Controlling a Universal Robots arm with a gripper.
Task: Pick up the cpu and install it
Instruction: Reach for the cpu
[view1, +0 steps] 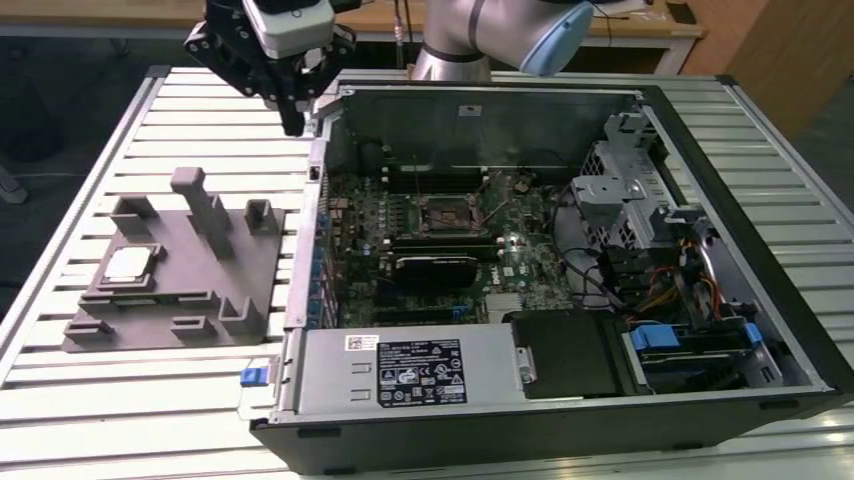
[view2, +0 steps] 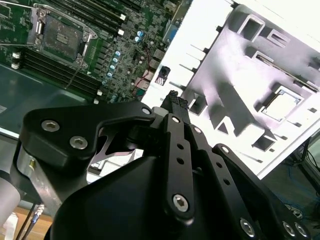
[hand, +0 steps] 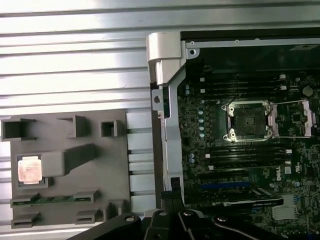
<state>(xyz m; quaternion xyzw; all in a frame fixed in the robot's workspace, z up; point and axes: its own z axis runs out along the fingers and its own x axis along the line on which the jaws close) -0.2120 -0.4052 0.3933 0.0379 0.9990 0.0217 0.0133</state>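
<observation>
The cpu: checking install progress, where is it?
The cpu sits in the grey fixture on the table, at the exterior view's left of the open computer case.

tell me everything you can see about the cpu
The cpu is a small flat square chip with a silvery-white metal top and thin pale rim. It lies flat, top up, in a square recess of the grey plastic block fixture, at the exterior view's left of the open black computer case. Nothing grips it; the black tool hangs apart from it.
</observation>
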